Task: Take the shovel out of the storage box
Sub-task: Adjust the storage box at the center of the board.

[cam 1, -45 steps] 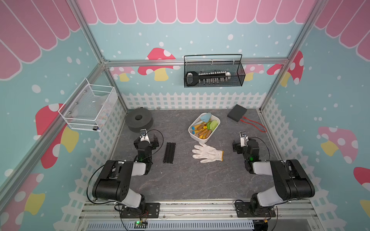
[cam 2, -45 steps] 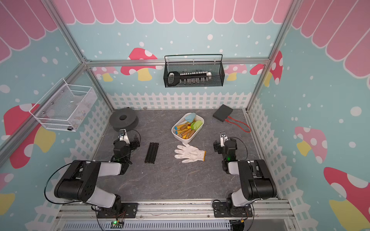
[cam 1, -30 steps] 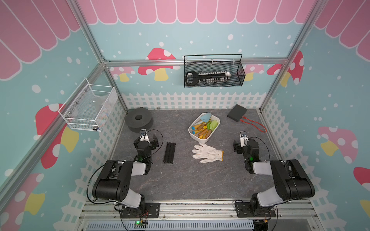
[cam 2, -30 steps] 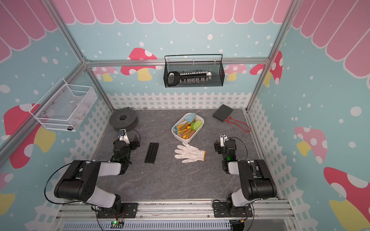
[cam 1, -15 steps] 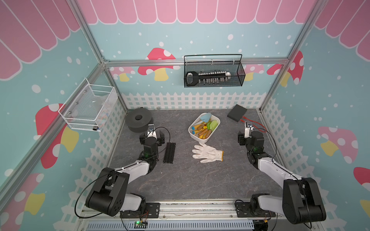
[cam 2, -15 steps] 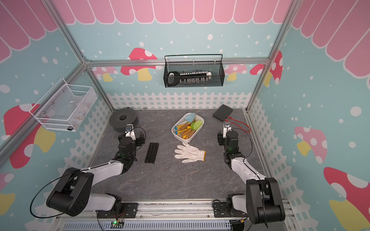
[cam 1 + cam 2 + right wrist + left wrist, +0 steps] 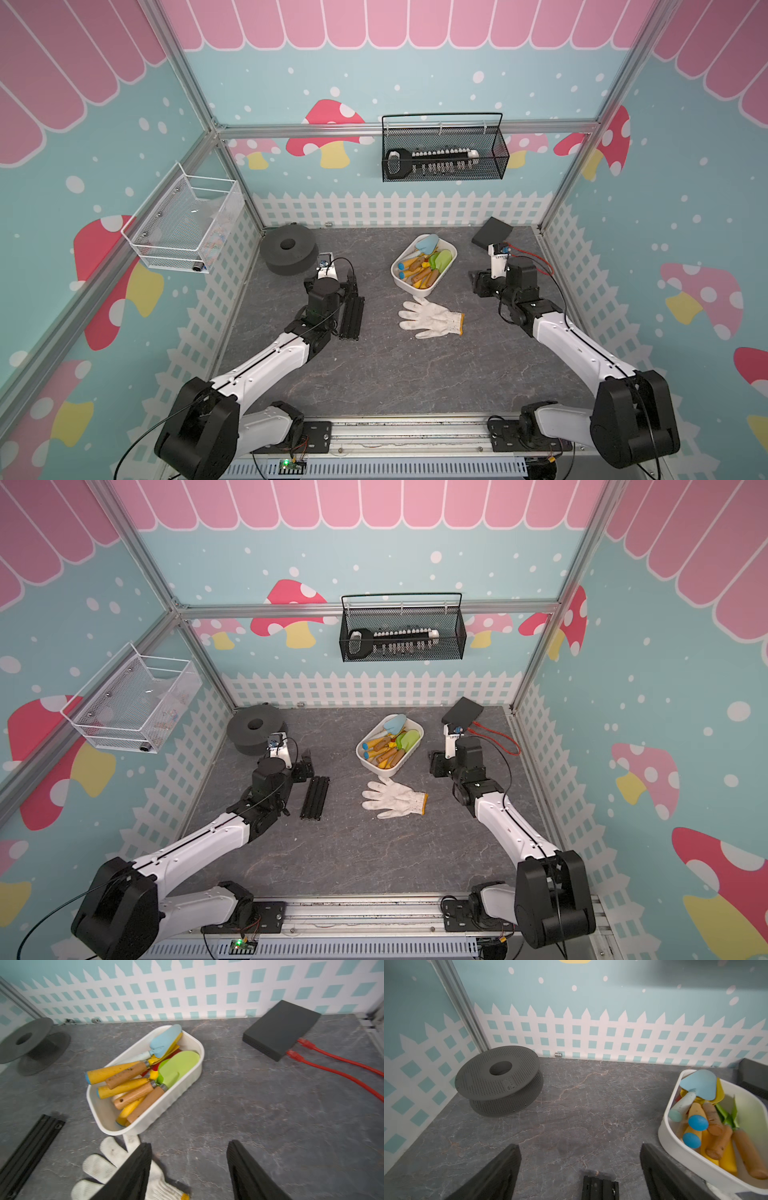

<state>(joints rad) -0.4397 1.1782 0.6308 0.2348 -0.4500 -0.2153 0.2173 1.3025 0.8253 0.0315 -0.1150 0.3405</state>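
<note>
The storage box (image 7: 409, 286) (image 7: 374, 766) is a white tub at the back middle of the table. It holds several toy shovels with yellow and wooden handles. A light blue shovel (image 7: 166, 1040) (image 7: 699, 1084) lies on top at the far end, and a green shovel (image 7: 178, 1064) lies beside it. My left gripper (image 7: 580, 1147) (image 7: 330, 279) hovers open and empty, to the left of the tub, over the end of a black rail. My right gripper (image 7: 189, 1144) (image 7: 482, 282) is open and empty, to the right of the tub.
A white glove (image 7: 430, 318) lies just in front of the tub and a black rail (image 7: 351, 309) to its left. A grey spool (image 7: 286, 253) sits back left. A black box (image 7: 492, 230) with red cables (image 7: 332, 1064) sits back right. A black mesh basket (image 7: 444, 153) and a white wire basket (image 7: 183, 224) hang on the walls.
Both arms have stretched out from their folded pose near the front and carried the grippers toward the back, either side of the tub. The right jaws have narrowed somewhat.
</note>
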